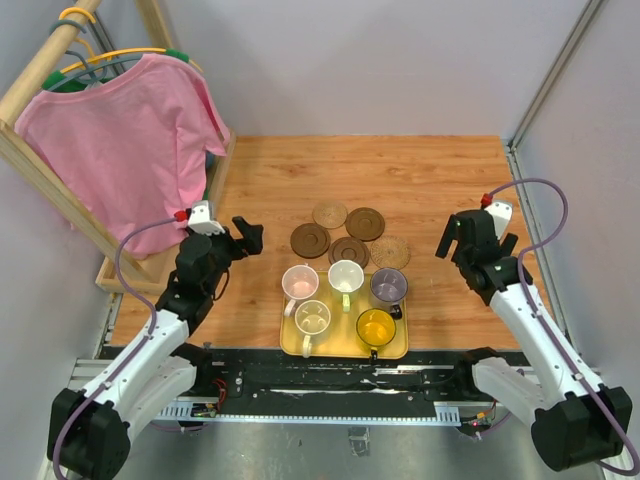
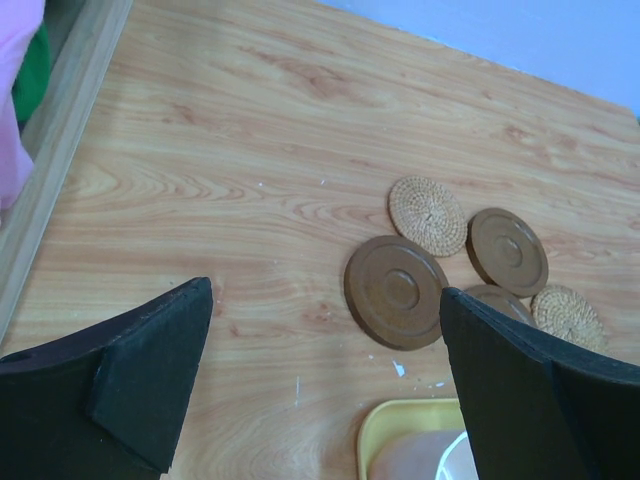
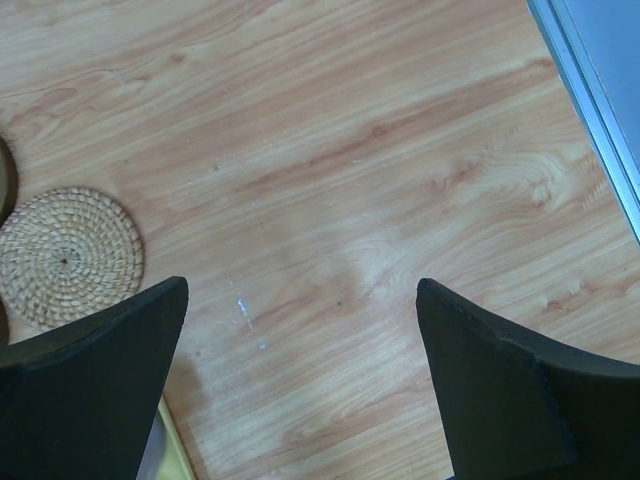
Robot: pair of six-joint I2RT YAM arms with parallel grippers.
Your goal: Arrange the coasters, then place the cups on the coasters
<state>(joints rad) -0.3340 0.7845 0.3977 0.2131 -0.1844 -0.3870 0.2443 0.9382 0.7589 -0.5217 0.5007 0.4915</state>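
Small handled mugs [image 1: 346, 275] fill yellow rectangular tray [image 1: 288, 346] near; left gripper [image 1: 248, 238], right gripper [image 1: 452, 238] gape empty; space clustered round brown coasters [image 1: 365, 223] apart first.

A light wood-grain worktop [image 1: 420, 180] sits inside a booth of plain, pale grey walls [image 1: 380, 60], evenly lit with no hard shadows. At the left side stands a slanted wooden clothes rack [image 1: 45, 62]. A pink T-shirt [image 1: 120, 140] hangs from it on a grey-blue hanger [image 1: 125, 53]. A thin metal post [image 1: 555, 70] runs up the right wall. Small white flecks [image 3: 243, 310] mark the wood.
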